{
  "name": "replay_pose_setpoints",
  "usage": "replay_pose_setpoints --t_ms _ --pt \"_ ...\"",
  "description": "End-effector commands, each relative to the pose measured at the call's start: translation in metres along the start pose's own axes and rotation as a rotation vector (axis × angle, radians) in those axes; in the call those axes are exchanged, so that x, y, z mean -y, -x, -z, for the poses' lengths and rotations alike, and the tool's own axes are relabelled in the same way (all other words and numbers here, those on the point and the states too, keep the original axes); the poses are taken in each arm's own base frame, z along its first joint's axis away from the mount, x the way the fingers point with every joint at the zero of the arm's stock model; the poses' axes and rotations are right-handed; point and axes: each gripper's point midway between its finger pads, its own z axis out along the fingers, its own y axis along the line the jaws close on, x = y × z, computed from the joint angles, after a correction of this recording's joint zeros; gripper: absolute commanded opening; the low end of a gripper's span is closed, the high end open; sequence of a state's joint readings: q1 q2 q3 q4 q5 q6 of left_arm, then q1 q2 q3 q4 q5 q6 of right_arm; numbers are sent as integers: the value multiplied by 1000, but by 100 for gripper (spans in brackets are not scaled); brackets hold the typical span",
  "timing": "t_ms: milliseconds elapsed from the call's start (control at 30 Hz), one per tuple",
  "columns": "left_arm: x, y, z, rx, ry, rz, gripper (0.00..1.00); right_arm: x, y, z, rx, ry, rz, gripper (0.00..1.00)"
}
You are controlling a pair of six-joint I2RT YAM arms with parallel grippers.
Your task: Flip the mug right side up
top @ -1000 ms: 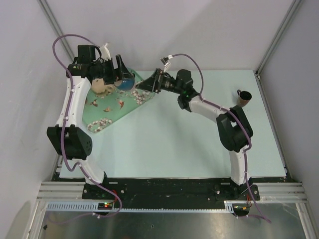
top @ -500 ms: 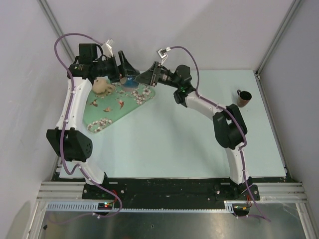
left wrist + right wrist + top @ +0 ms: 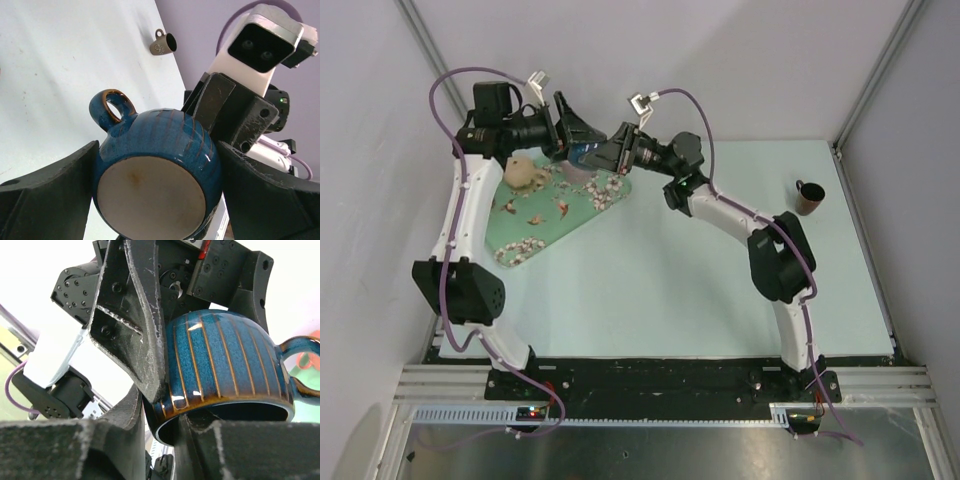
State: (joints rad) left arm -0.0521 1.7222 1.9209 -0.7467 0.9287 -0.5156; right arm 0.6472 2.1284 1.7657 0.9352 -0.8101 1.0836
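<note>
Blue mug [image 3: 159, 150] aloft — L tool [image 3: 157, 197] clasps its body, R tool [image 3: 161, 440] pinches its rim.

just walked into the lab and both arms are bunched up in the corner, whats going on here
Both arms meet above the far corner of the patterned tray. The left end effector clamps the blue mug by its sides, in the air, base toward its own wrist camera. The right end effector pinches the mug's rim, one finger inside. It looks like a handover to flip the mug. A small brown mug stands apart at the right.
</note>
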Motion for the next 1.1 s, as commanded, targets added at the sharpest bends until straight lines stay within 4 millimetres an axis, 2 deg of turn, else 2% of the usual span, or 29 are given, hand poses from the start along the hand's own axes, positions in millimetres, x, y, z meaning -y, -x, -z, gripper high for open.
replay_pose_setpoints --t_ms 0,33,100,233,333,433,533,600,700,767,833,933,1067 --pt "13 22 15 111 40 -154 72 0 4 3 -32 -148 28 0" --pt "5 24 16 123 69 -148 86 5 5 10 -37 -207 60 0" --pt "-14 29 22 152 134 -147 96 24 -1 31 -79 -367 87 0" --pt "-43 37 35 205 296 -241 99 47 -12 88 -196 -719 143 0" --pt "-62 38 41 197 385 -319 100 45 -26 133 -283 -893 164 0" --pt "-68 31 39 166 382 -333 100 40 -41 159 -331 -970 157 0" --pt "-78 28 41 160 423 -342 100 42 -52 197 -375 -1144 89 0" --pt "-90 27 50 163 500 -373 100 37 -69 239 -439 -1309 12 0" --pt "-111 20 66 140 632 -413 100 19 -103 301 -546 -1517 -129 0" --pt "-123 15 72 117 693 -426 100 6 -135 340 -587 -1614 -250 0" --pt "-132 8 76 94 726 -436 100 -6 -160 369 -593 -1684 -350 0" --pt "-138 3 78 76 746 -442 100 -17 -185 400 -553 -1753 -449 0" --pt "-141 0 80 64 759 -454 100 -22 -219 420 -515 -1785 -548 0"
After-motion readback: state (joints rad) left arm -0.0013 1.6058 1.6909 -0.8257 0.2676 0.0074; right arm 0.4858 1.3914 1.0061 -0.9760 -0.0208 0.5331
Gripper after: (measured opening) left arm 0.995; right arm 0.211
